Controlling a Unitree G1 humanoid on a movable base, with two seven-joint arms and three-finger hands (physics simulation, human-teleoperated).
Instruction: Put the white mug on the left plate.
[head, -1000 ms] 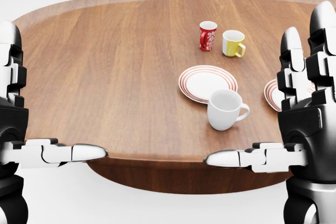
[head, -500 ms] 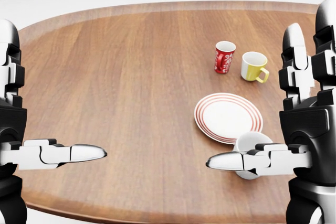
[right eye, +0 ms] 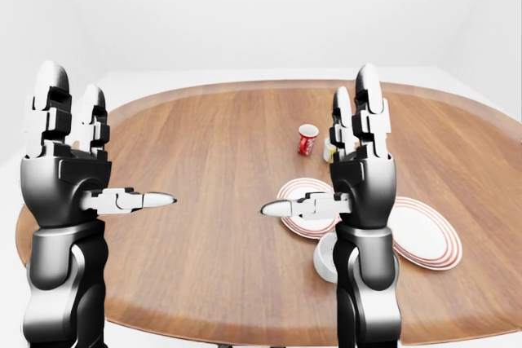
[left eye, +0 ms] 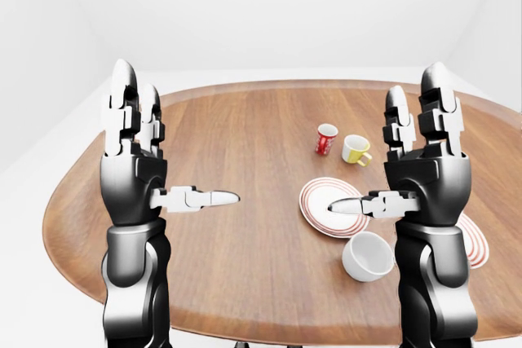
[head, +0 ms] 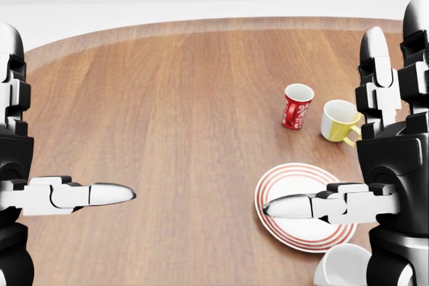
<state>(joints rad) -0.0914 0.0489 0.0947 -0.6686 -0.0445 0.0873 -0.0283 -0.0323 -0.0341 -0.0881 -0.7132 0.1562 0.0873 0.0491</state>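
The white mug stands upright on the desk, just off the near rim of the left plate and close to the desk's near edge — not yet on the plate. Over the last second the whole head view has slid: the mug dropped from mid-picture to the bottom right corner, and the near edge of the desk left the view altogether. That is your base rolling in, not the things moving — the mug, plates and cups hold their places relative to each other. It means you now stand close enough that the mug sits almost under your right hand.

Both hands are spread and empty, fingers upright, thumbs pointing inward; the left hand hovers over bare wood toward the desk's left side.

For room: the red cup and yellow cup stand well beyond the left plate, toward the far edge, out of the lifting path. The right plate lies just beside the left one toward the desk's right edge — mind you do not set down there. The mug's nearness to the near edge is your main risk; a nudge toward you could tip it off.
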